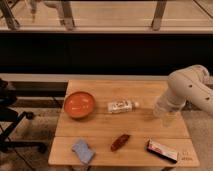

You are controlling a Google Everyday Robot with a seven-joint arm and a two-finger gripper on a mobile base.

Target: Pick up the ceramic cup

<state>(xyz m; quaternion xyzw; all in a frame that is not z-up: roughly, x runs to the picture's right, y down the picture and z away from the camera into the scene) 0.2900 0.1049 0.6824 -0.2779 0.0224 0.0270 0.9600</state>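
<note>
My gripper hangs at the end of the white arm, over the right side of the wooden table, and it is open. A small pale shape right at its tip looks like the ceramic cup. The gripper's own pale body blends into it, so I cannot tell whether the cup is gripped or only stands beneath it.
An orange bowl sits at the table's left. A clear bottle with a white label lies at the centre. Along the front edge lie a blue sponge, a reddish-brown item and a snack packet. A dark chair stands to the left.
</note>
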